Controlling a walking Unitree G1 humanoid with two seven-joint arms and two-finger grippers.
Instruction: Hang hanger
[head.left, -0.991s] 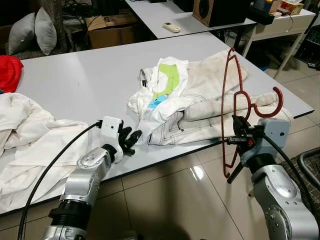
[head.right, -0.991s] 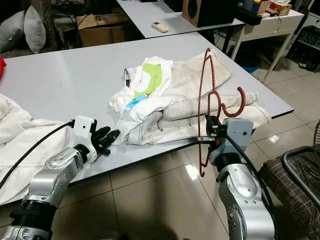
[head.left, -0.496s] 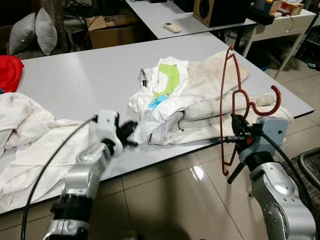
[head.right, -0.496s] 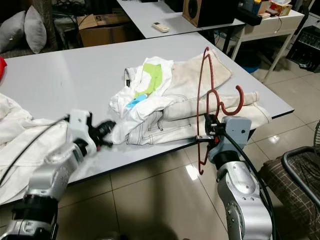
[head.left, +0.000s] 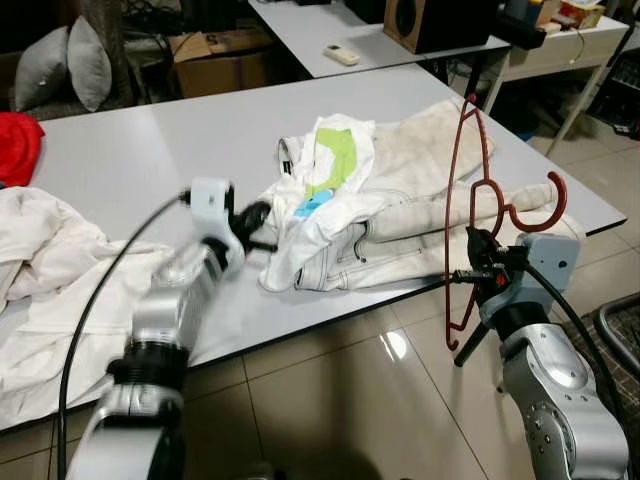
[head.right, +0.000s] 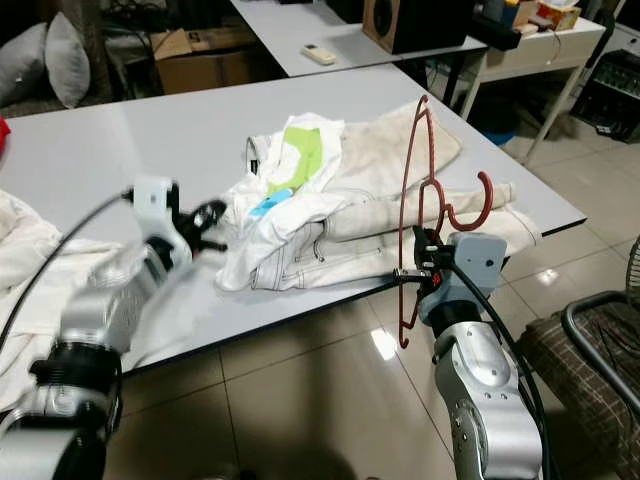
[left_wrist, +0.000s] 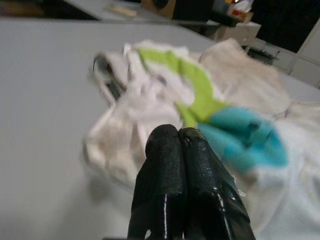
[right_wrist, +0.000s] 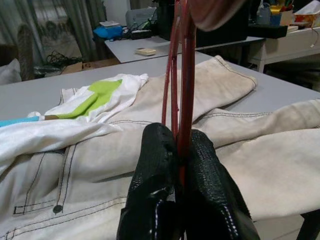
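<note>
Left eye view: right gripper (head.left: 478, 268) pinches red hanger (head.left: 462, 190), long axis upright, hook (head.left: 540, 205) pointing right, just off the table (head.left: 120, 160) edge. Left gripper (head.left: 252, 222) reaches the white shirt (head.left: 320, 190). Left wrist view: fingers (left_wrist: 165, 175) pressed together, nothing between. Right wrist view: fingers (right_wrist: 150, 200) clamp the hanger wire; right arm does the hanging.

Colours on and around the grey table (head.left: 130, 150)

A dark red hanger (head.left: 462, 200) sits in the black-fingered right gripper (head.left: 478, 262). The white shirt (head.left: 330, 195) has a lime-green band and a turquoise patch; cream jeans (head.left: 440, 215) have dark stitching. A red cloth (head.left: 15, 145) lies beside grey pillows (head.left: 65, 65).
</note>
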